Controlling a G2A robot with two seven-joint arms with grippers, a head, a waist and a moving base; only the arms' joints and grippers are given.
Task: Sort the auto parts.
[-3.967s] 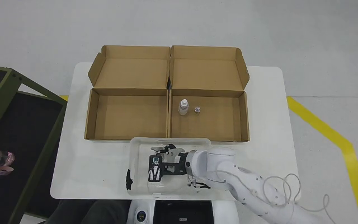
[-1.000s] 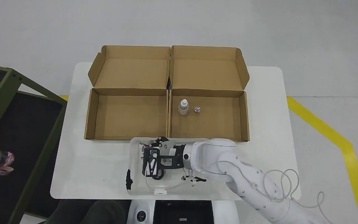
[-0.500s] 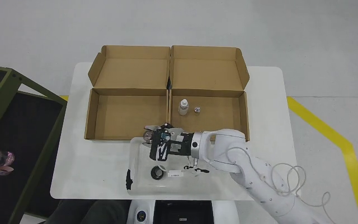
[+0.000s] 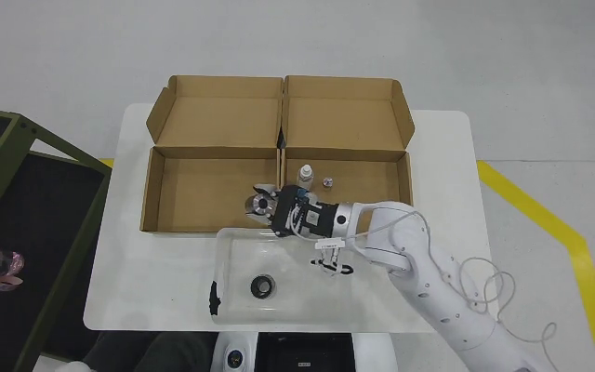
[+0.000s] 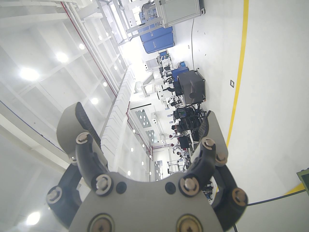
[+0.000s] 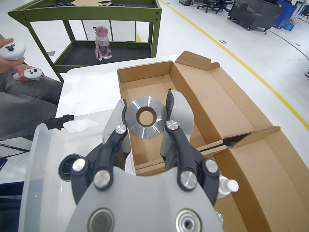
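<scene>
The right gripper (image 6: pixel 146 108) is clamped on one silver disc (image 4: pixel 253 203) with a round hole through its middle. It holds the disc high above the floor of the left cardboard box (image 4: pixel 200 195), close to that box's near wall and to the wall it shares with the right cardboard box (image 4: pixel 372 200). The two boxes stand touching side by side across the far half of the desk (image 4: pixel 130 270), with their lids folded back toward the far edge. Narrow strips of bare desk lie between them and the left and right edges. One clear plastic bin (image 4: pixel 223 244) sits at the near edge, its far rim just short of the boxes' near walls. Wider bare desk lies between the bin and the near left corner, and the right arm crosses over the bin's right side. The right box holds one small white bottle (image 4: pixel 305 177) and one small metal part (image 4: pixel 327 182), both near its far left corner. One black ring (image 4: pixel 264 285) lies in the bin. The left gripper (image 5: pixel 144 117) points out into the room with its fingers spread and nothing between them.
</scene>
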